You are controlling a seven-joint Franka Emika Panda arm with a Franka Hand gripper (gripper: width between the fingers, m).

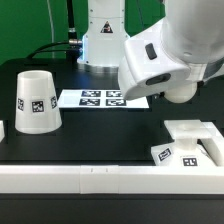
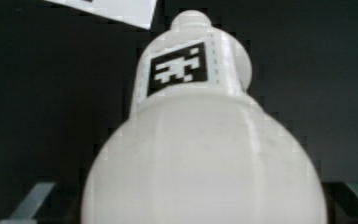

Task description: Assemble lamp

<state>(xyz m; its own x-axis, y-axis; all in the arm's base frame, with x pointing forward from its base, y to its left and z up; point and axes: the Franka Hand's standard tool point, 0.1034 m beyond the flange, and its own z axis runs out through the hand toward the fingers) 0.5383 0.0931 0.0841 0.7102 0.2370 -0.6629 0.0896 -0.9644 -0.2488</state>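
Two fingers (image 2: 34, 205) of my gripper (image 2: 190, 206) flank the white plastic ball-headed bulb (image 2: 197, 130); they clamp it. I judge this the bulb-fetching step. Next, it must go stem-down into the low square white base (image 1: 190, 142).

The arm (image 1: 175, 45) was clad in smooth, glossy white shells, rounded like fat tubes, with a thin dark seam where one segment met the next. Its last segment, above the marker board (image 1: 103, 98), was a blunter white block with softened corners and a grey shadowed underside. Behind the marker board stood the arm's white pedestal (image 1: 100, 35), with a small dark mark on its front. The end effector (image 2: 190, 205) showed two dull grey-blue fingers (image 2: 30, 203).
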